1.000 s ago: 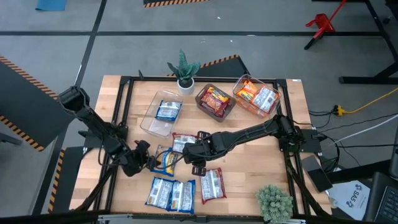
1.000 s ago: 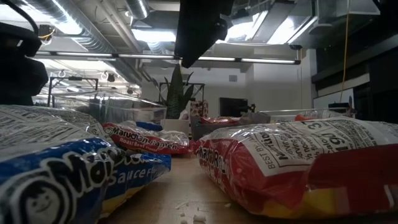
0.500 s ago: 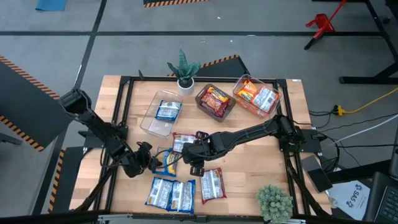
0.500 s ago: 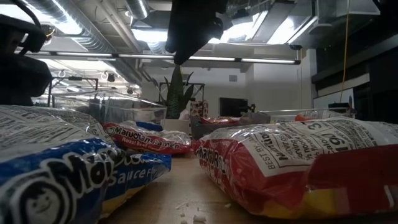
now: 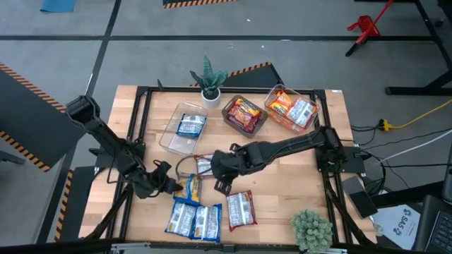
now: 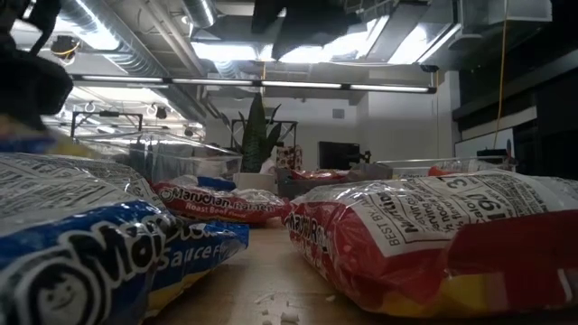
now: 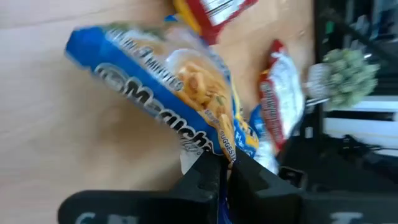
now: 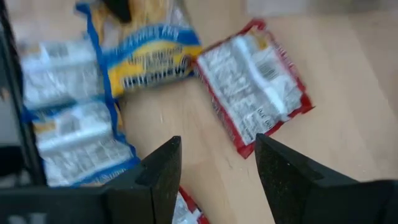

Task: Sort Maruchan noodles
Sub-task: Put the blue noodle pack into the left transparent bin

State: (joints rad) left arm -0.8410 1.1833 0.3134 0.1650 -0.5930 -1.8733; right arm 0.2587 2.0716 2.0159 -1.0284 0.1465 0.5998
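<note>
Right now my left gripper (image 7: 225, 163) is pinched shut on one edge of a blue-yellow packet (image 7: 180, 93), so it hangs tilted just above the table (image 5: 282, 190), clear of the loose blue packets (image 5: 194, 219) near the front edge. My right gripper (image 8: 211, 163), fingers spread and holding nothing, hovers over a red packet (image 8: 255, 84) mid-table, probably my next pick. Three bins (image 5: 181, 128) at the back already hold blue, red and orange packets by colour.

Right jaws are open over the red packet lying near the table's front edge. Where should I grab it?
Pinch a short crimped end of the red packet from above: it lies flat, label down, edges free, blue packets beside it.
</note>
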